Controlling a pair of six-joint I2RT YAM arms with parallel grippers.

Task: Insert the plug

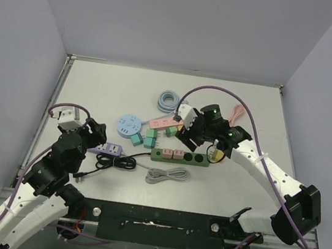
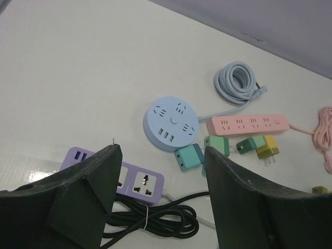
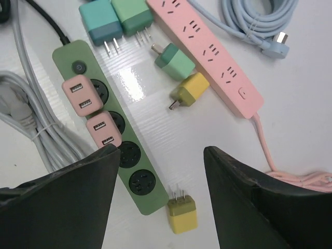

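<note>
On the counter (image 3: 290, 119), just beside the end of the green power strip (image 3: 150, 199) farthest from its switch, your yellow plug (image 3: 181, 213) lies flat with its prongs free of any socket. Two pink adapters (image 3: 80, 96) sit on that strip at the switch end, and the two round sockets beyond them are uncovered. The right jaws stand apart above this spot and hold nothing; the plug and the strip's end show in the gap between them. Farther out you find a second yellow plug (image 3: 190, 91) and a pale green plug (image 3: 174, 61) lying loose beside the pink power strip (image 3: 207, 57), with a teal adapter (image 3: 101, 21) and a green adapter (image 3: 132, 15) side by side near the green strip's switch. A bundled white cable (image 3: 31, 129) lies along the strip's other side. Well apart from all this, your left jaws hang wide and empty over the purple power strip (image 2: 140, 179) and a coiled black cable (image 2: 150, 215), with the round blue hub (image 2: 171, 123) just past them.
</note>
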